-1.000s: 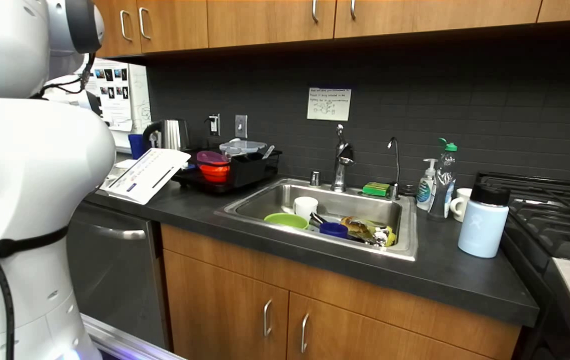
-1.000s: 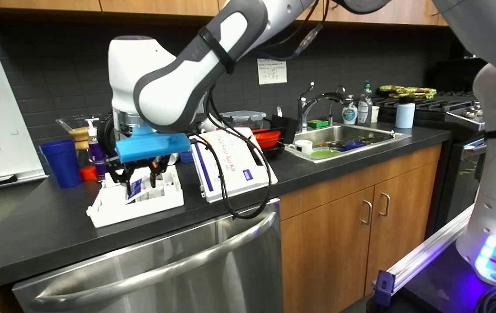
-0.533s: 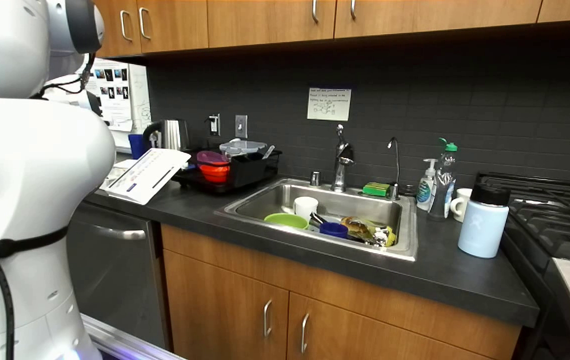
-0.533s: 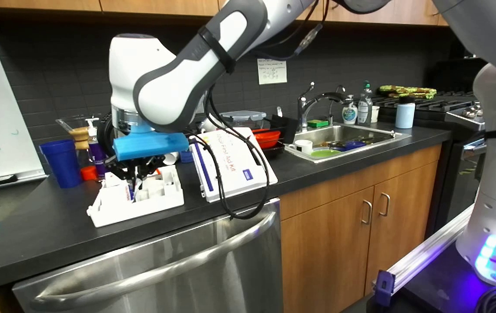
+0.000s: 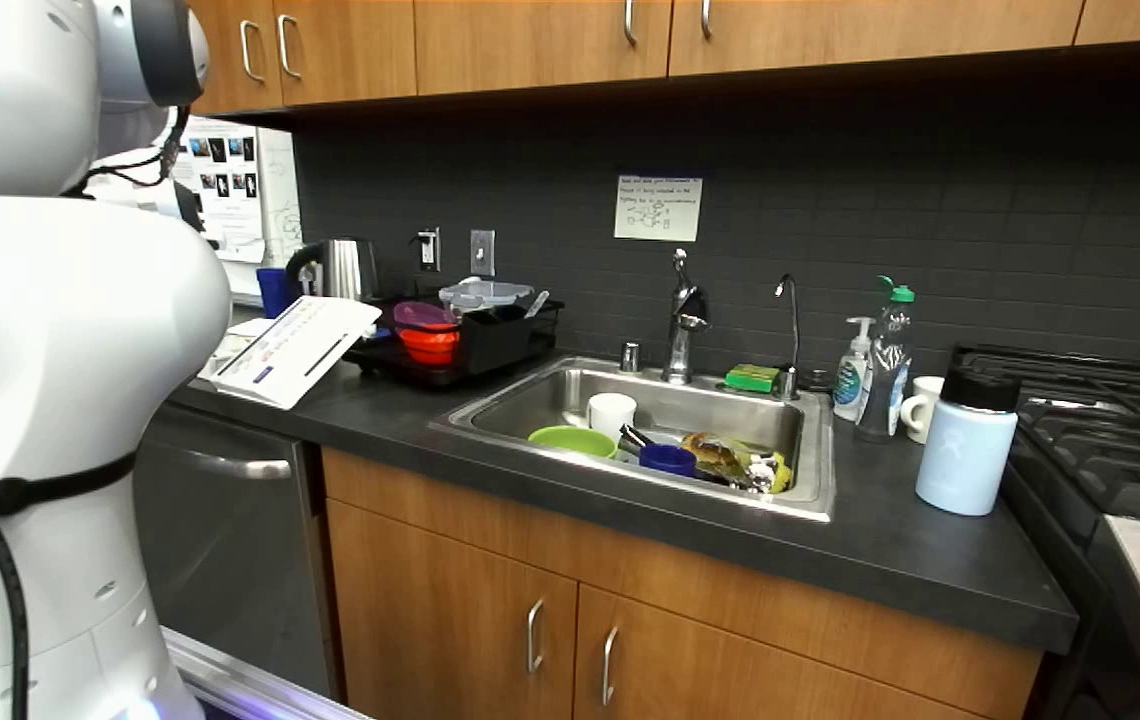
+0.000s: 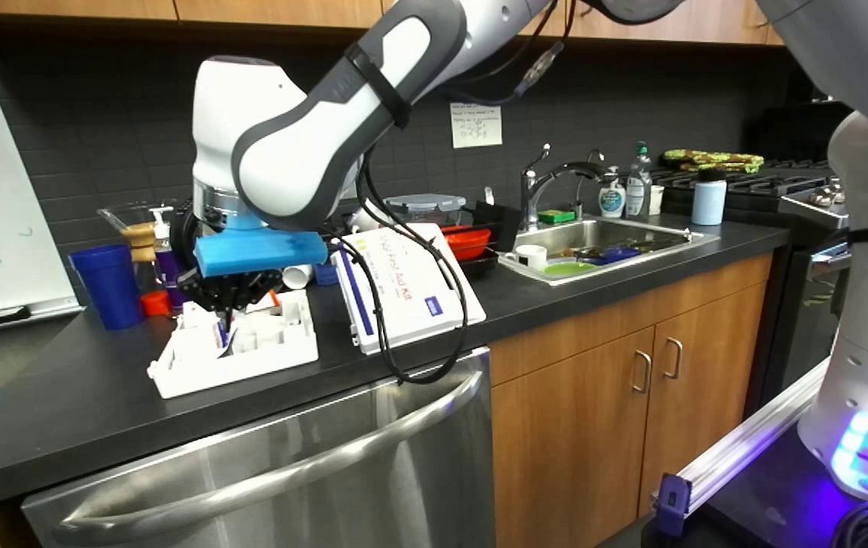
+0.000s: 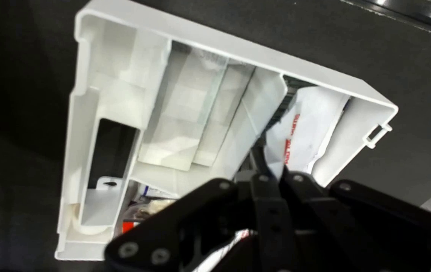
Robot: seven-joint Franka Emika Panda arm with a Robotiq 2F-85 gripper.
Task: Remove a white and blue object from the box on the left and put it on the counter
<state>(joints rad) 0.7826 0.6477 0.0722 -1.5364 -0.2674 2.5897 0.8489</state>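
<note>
White-and-blue packet (image 7: pixel 308 122) looks light, papery, easily creased; from here, nearly closed fingers (image 7: pixel 260 161) seem to pinch its edge, a sensible hold.

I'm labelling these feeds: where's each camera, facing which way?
In an exterior view: beside the visible white arm, facing the steel sink.
In an exterior view: before the steel dishwasher, facing the dark grey countertop; arm and black gripper show.
Wrist view: above the compartmented white box, looking down; fingers show.
Both exterior views share sink, arm.
</note>
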